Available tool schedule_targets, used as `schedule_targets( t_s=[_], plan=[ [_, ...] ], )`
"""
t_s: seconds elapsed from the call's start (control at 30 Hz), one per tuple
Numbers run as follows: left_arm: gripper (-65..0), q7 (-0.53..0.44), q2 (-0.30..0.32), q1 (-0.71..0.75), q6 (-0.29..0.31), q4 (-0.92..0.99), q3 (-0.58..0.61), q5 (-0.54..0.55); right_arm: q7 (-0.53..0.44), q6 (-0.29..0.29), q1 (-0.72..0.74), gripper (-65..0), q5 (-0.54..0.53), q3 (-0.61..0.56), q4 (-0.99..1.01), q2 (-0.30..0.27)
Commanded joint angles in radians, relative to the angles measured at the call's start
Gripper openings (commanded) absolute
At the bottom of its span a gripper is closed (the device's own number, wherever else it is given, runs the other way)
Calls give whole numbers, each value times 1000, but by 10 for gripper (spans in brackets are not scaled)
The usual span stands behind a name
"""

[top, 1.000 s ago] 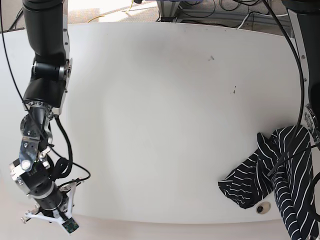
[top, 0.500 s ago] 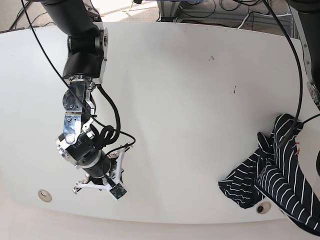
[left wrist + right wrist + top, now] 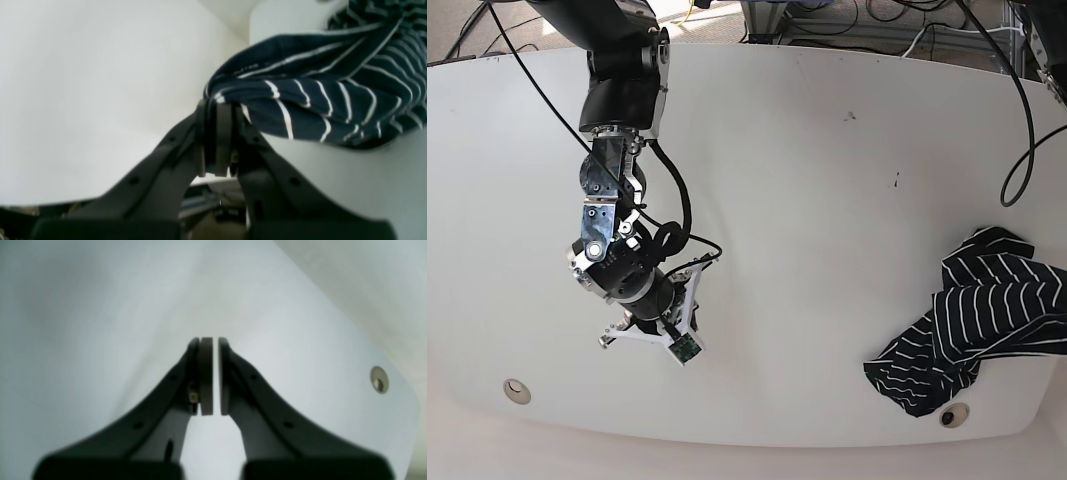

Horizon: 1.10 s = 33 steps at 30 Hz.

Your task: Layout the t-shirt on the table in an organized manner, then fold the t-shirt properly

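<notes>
Broadly, largest first
Table: large smooth white tabletop with rounded corners (image 3: 807,200), a few small dark specks on it; cables and metal frame parts lie on the floor behind its far edge
Shirt: dark navy short-sleeved cloth t-shirt with thin white stripes (image 3: 982,315), bunched at the table's near edge on the base view's right, running off frame
Right arm: black, over the table on the base view's left; right gripper (image 3: 209,376) clenched on nothing, only a sliver of gap
Left gripper (image 3: 216,140): seen only by its wrist camera, pinching a fold of the shirt's edge
Fittings: small round insets (image 3: 517,390), another by the shirt
Writing: none readable
</notes>
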State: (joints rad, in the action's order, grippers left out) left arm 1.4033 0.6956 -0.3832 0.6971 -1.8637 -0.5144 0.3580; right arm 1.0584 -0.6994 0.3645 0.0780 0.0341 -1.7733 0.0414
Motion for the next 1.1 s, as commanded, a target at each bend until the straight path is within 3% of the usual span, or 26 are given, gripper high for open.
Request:
schedule_targets(
  t_s=[0.0, 0.13, 0.33, 0.6, 0.83, 1.07],
  plan=[
    [-650, -7, 23, 76, 1, -11, -63, -7, -22, 1, 11, -629, -13, -3, -18, 27],
    [-650, -7, 19, 161, 1, -21, -102, -6, -22, 1, -9, -629, -13, -3, -18, 47],
    [-650, -7, -4, 157, 1, -64, -86, -3, -22, 1, -35, -629, -13, -3, -24, 50],
    [-650, -7, -29, -38, 1, -78, 185, 75, -22, 1, -68, -629, -13, -3, -35, 48],
    [-650, -7, -185, -191, 1, -76, 429, 91, -23, 1, -91, -629, -11, 3, -73, 42],
    [-650, -7, -342, -274, 1, -76, 595, 91, -23, 1, -132, -629, -11, 28, -124, 21]
  ],
)
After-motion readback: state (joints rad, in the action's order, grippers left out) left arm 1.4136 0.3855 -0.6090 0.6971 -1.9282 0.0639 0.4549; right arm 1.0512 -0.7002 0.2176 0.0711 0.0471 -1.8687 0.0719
